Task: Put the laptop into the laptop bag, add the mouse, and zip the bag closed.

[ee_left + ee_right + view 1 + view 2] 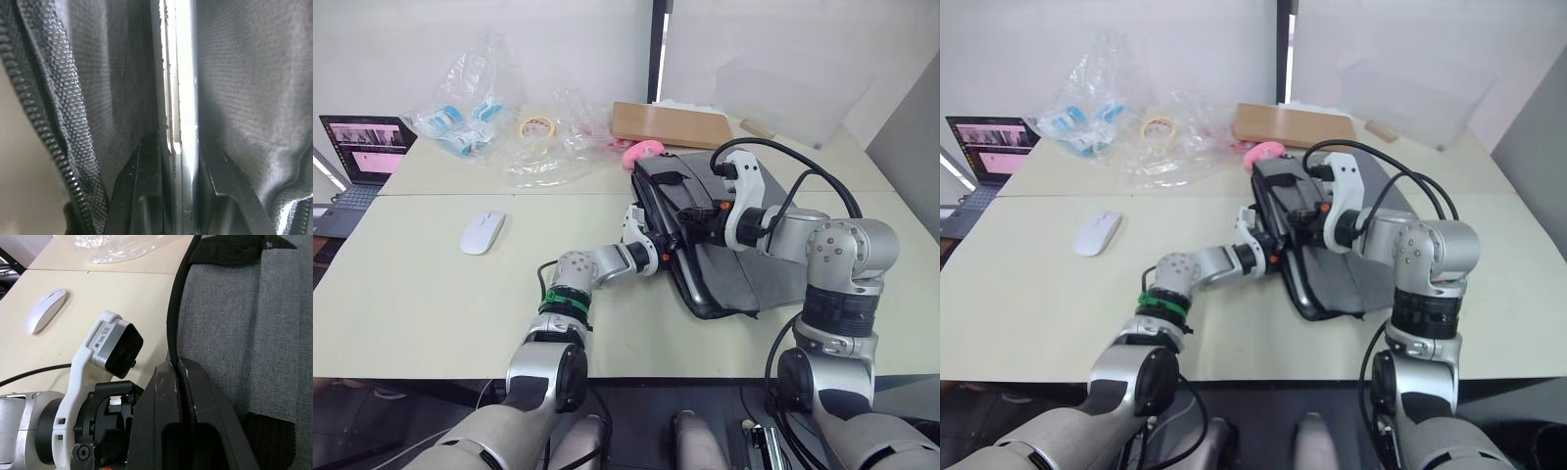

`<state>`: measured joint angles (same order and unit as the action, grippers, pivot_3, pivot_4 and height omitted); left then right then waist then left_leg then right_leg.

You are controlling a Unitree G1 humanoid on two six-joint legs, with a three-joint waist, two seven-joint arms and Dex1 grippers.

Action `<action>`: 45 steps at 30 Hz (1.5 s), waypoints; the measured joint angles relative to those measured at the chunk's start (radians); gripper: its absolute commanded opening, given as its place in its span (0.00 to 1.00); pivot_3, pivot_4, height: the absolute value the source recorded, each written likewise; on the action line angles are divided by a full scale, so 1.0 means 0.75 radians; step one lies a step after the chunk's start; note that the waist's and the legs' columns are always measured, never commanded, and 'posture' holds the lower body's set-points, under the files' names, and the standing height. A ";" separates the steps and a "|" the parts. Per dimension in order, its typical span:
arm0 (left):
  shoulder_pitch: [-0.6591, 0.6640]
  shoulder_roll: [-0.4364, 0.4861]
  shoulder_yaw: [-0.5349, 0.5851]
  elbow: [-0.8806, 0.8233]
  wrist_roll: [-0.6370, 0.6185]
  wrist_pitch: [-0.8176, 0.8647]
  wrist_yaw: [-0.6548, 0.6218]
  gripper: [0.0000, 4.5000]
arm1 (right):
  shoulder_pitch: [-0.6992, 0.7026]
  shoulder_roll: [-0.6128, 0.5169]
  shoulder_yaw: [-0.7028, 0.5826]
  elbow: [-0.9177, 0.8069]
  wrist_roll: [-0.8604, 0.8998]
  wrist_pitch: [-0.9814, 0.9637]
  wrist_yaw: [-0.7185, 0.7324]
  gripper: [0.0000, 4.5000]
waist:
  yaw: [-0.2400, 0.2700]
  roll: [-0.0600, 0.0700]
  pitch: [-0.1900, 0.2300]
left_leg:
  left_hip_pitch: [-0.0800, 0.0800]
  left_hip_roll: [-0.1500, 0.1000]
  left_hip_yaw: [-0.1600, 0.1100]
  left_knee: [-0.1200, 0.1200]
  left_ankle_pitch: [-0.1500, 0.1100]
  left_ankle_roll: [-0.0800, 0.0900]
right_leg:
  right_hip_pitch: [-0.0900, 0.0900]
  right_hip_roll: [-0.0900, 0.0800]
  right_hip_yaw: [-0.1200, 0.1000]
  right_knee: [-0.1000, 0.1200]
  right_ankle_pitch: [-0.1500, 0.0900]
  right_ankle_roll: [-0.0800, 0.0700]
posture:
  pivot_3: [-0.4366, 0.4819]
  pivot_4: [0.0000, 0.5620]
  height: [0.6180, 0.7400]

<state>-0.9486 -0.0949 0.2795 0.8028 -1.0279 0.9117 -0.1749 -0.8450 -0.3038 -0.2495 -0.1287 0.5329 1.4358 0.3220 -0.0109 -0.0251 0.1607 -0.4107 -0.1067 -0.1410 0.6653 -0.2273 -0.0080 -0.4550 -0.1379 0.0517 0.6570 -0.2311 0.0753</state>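
Observation:
The grey laptop bag [734, 255] lies flat at the table's centre right, its zip side open toward my left arm. My left gripper [658, 245] reaches into that opening. In the left wrist view its fingers [142, 186] are shut on the silver edge of the laptop [183, 98], with grey fabric on both sides. From above, the laptop's silver edge shows in the bag's opening. My right gripper [690, 220] is shut on the bag's black edging [178, 298] and holds the upper flap up. The white mouse [481, 232] rests on the table to the left, apart from both grippers.
A small dark laptop with a pink screen [367, 147] stands at the far left edge. Crumpled plastic bags [470, 108], a tape roll [536, 127], a pink soft object [641, 152] and a flat wooden board [671, 122] lie along the back.

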 measured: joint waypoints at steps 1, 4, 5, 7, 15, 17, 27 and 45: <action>0.000 -0.001 0.005 0.001 0.014 0.000 -0.013 0.07 | 0.000 0.000 0.000 0.000 0.000 -0.001 0.000 0.01 | 0.000 0.000 0.000 | 0.000 0.000 0.000 0.000 0.000 0.000 | 0.000 0.000 0.000 0.000 0.000 0.000 | 0.48 0.27 1.00; 0.000 -0.002 0.020 0.001 0.054 0.005 -0.045 0.30 | 0.000 0.000 0.000 0.001 0.000 -0.008 0.000 0.00 | -0.002 0.000 0.000 | 0.000 0.000 0.000 0.000 0.000 0.001 | 0.000 0.000 0.000 0.000 0.000 0.000 | 0.48 0.27 1.00; 0.000 0.001 0.022 -0.004 0.069 0.008 -0.048 0.35 | 0.000 -0.001 0.000 0.001 0.000 -0.010 0.000 0.00 | -0.002 0.000 0.000 | 0.000 0.000 0.000 0.000 0.000 0.001 | 0.000 0.000 0.000 0.000 0.000 0.000 | 0.48 0.27 1.00; 0.007 0.003 0.024 -0.014 0.086 0.025 -0.052 0.51 | 0.000 -0.003 0.001 0.007 0.000 -0.012 0.001 0.00 | -0.004 0.000 0.000 | 0.000 0.000 0.000 0.000 0.000 0.001 | 0.000 0.000 0.000 0.000 0.000 0.000 | 0.48 0.27 1.00; 0.082 0.033 0.048 -0.171 0.115 0.139 -0.051 0.72 | 0.000 -0.024 0.011 0.042 0.001 -0.067 0.012 0.00 | -0.011 0.000 0.000 | 0.002 0.001 0.001 0.000 -0.001 0.001 | 0.000 0.001 0.003 0.002 0.000 0.000 | 0.48 0.27 1.00; 0.105 0.034 0.052 -0.218 0.115 0.165 -0.045 0.72 | -0.001 -0.025 0.015 0.046 0.001 -0.069 0.013 0.00 | -0.011 0.000 0.000 | 0.002 0.001 0.001 0.000 -0.001 0.002 | 0.000 0.001 0.003 0.002 0.000 0.000 | 0.48 0.27 1.00; 0.177 0.037 0.112 -0.350 0.110 0.249 0.004 0.26 | 0.000 -0.031 0.029 0.058 0.004 -0.077 0.015 0.00 | -0.010 0.000 0.000 | 0.003 0.001 0.004 0.000 -0.003 0.005 | 0.000 0.002 0.005 0.002 0.000 0.000 | 0.48 0.27 1.00; 0.060 -0.005 0.120 -0.152 0.216 0.100 -0.048 0.03 | 0.000 0.000 0.012 0.046 0.028 -0.048 -0.020 0.00 | -0.002 0.000 0.000 | 0.002 0.001 0.007 0.005 -0.004 0.008 | 0.000 0.002 0.007 0.002 0.004 0.001 | 0.48 0.27 1.00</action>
<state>-0.9038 -0.0990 0.3694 0.6891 -0.8659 0.9868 -0.2111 -0.8452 -0.3039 -0.2406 -0.0945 0.5541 1.4000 0.3070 -0.0122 -0.0251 0.1607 -0.4091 -0.1060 -0.1361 0.6688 -0.2301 -0.0017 -0.4548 -0.1363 0.0568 0.6585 -0.2280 0.0764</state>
